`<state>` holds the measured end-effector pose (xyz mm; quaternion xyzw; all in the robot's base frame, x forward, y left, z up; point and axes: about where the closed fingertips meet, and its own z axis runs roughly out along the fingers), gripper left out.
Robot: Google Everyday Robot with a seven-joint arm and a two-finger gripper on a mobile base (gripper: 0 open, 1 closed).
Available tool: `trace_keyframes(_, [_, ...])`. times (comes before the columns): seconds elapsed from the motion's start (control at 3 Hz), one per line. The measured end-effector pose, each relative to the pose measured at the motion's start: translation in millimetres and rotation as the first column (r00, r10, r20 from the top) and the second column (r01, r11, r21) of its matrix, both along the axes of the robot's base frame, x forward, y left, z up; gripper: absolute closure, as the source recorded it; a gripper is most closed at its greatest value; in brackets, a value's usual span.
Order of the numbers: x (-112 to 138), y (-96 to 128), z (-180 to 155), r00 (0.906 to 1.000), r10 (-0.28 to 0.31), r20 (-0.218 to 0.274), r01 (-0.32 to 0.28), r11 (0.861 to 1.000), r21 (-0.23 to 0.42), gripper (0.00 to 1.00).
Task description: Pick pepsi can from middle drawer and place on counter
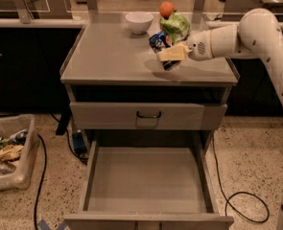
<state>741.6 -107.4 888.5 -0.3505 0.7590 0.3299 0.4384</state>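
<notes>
The pepsi can (160,43) is a blue can, tilted, held over the right part of the counter (112,56). My gripper (169,54) comes in from the right on a white arm. Its pale fingers (173,53) are shut on the pepsi can, whose lower end is near or touching the counter top. The middle drawer (146,178) is pulled fully out below, its grey floor bare.
A white bowl (139,22) stands at the back of the counter, and a green bag (175,27) with an orange fruit (166,8) behind the can. A shut drawer front with a dark handle (148,115) sits above the open drawer. A clear bin of trash (6,150) stands at floor left. Cables lie on the floor.
</notes>
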Motion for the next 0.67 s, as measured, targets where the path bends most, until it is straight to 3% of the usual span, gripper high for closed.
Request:
trace_keyframes(0.33, [0,0,0,1.0,0.0,-0.001,0.0,1.0,0.0,1.0])
trace_keyframes(0.67, [23,6,-38,0.9975,-0.042,-0.056,0.04,0.999,-0.037,1.0])
